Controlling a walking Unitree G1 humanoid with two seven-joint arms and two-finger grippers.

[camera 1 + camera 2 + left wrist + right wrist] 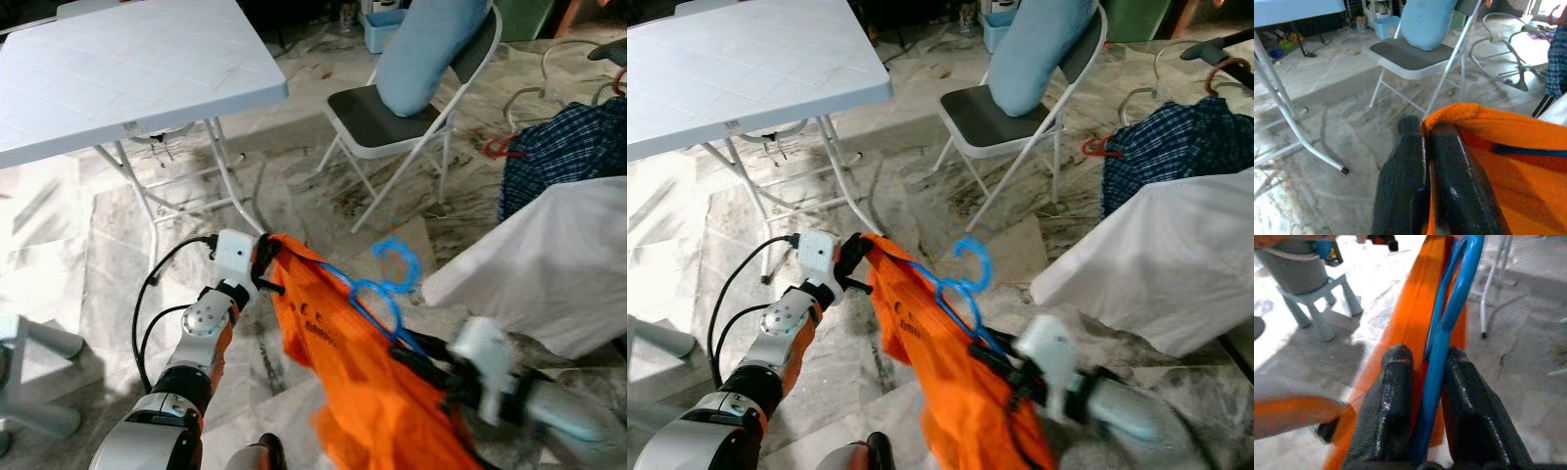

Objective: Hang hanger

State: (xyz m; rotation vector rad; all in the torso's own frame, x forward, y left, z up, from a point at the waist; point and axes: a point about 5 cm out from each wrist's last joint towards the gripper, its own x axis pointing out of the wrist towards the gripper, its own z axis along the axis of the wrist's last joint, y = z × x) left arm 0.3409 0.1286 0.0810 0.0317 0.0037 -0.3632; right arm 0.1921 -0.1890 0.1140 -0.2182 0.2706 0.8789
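L claw (263,262) is clamped on the orange garment (362,372) at one shoulder; R claw (1422,396) is open round the blue hanger (377,294), w/ cloth alongside. Held by the L claw, off the floor, so the hook stays free for hanging.

Marble floor (323,186) carries a folding chair (392,117) and white table (118,69).

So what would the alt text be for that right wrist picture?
Two black fingers of the right gripper stand open around a blue hanger lying along an orange garment. Behind are a marbled floor and a pale stool.
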